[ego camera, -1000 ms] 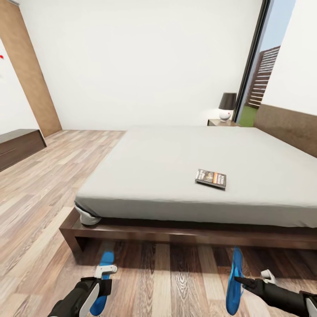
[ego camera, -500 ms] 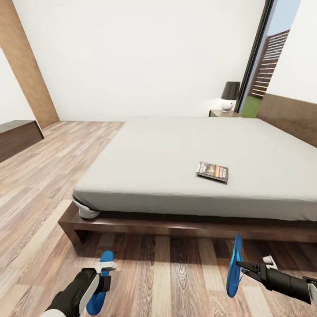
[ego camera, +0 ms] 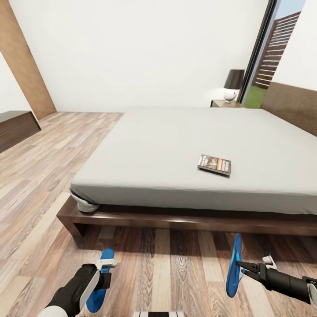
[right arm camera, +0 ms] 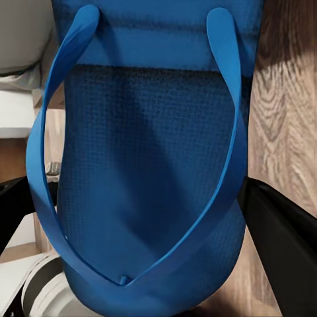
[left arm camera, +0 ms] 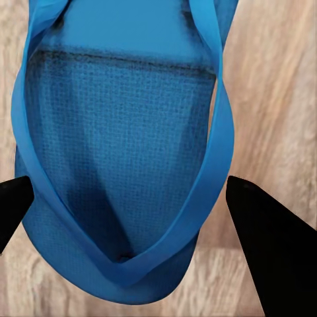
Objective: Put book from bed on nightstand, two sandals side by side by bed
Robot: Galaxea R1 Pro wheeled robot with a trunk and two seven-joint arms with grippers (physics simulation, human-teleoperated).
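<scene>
arms: black, white panels | gripper: black fingers, white clips

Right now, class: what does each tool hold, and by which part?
Each tool holds one blue sandal. The left tool grips the left sandal and the right tool the right sandal, each across the sole at its toe end, fingers straddling both edges.

The book lies flat on the grey-white mattress of the bed, right of frame centre, its cover showing a dark picture and an orange band. The bed's dark wood frame runs across the lower middle. A nightstand stands at the upper right, beyond the mattress. One blue sandal lies at lower left over the floor; the other sandal stands on edge at lower right.
</scene>
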